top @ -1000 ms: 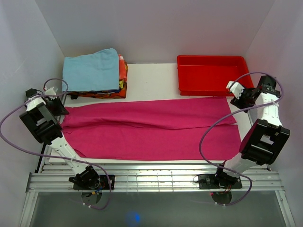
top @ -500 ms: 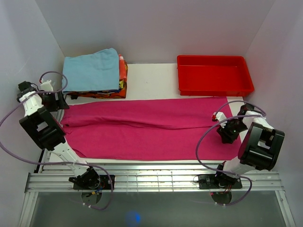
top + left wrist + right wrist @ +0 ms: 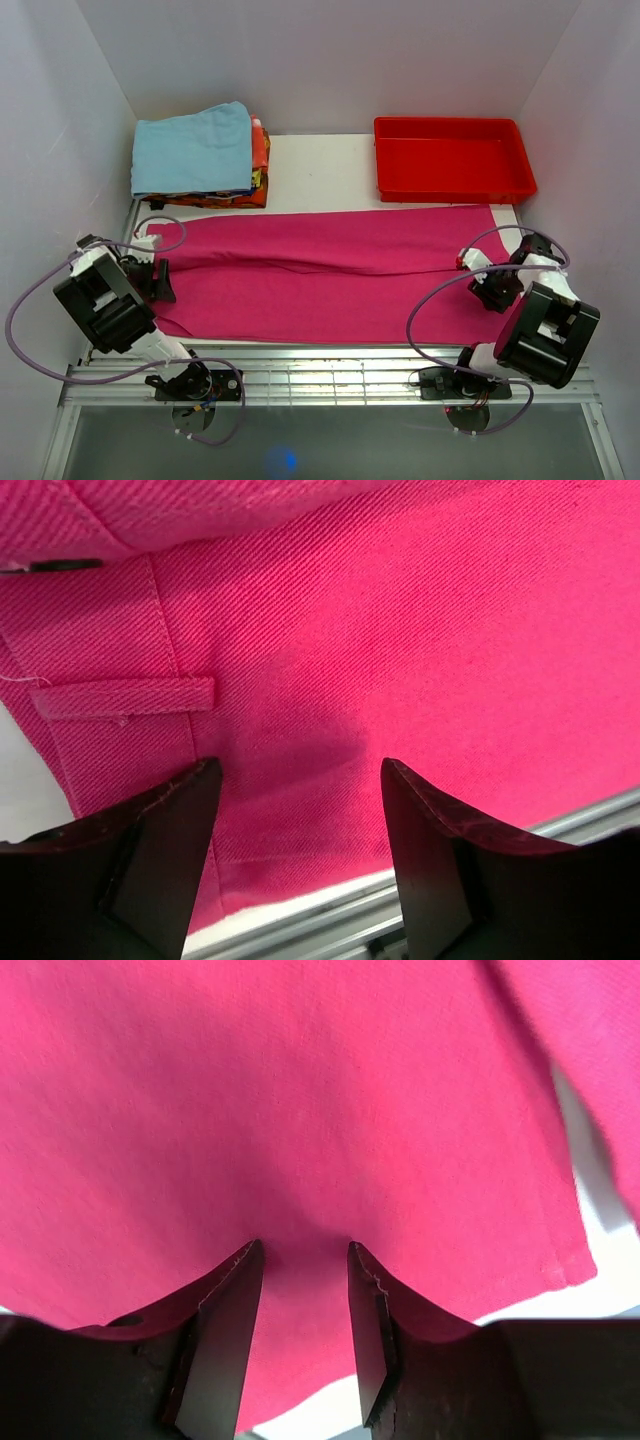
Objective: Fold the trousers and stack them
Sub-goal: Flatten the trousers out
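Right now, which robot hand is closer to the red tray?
Right. The right gripper is over the trousers in front of the red tray; the left gripper is over their far opposite end.

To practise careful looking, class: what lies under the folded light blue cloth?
Under the folded light blue cloth, orange-red, yellow and dark edges of a stack of folded fabrics show. Their tops and number are covered, so cannot be seen.

You are seeing the trousers (image 3: 330, 270) lying spread lengthwise across the desk (image 3: 320, 170), the left gripper (image 3: 160, 281) sitting low over their left end, the right gripper (image 3: 490, 286) over their right end.
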